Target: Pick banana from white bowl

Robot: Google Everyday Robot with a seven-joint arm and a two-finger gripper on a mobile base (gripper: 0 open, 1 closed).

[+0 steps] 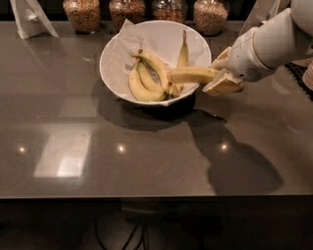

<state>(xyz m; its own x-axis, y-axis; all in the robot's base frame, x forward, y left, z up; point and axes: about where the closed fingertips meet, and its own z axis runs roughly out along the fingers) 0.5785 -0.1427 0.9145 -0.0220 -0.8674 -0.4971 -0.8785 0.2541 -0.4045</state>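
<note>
Closes the gripper around the banana's right end, just outside the rim of the white bowl (156, 39); the banana lies nearly level, tip over the other bananas (144, 83) (lying inside), above the counter (146, 161).

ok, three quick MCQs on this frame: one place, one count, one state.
1. Where is the end effector?
A) far left in view
B) at the bowl's right rim in view, by the banana's end
C) over the bowl's middle
2. How many jars stand behind the bowl?
A) two
B) four
C) six
3. The jars are:
A) empty
B) tipped over
C) upright, holding brown grains

Key:
1 B: it sits just outside the rim, at the banana's end.
2 B: four stand in a row along the back.
3 C: all stand upright with grains showing through the glass.
</note>
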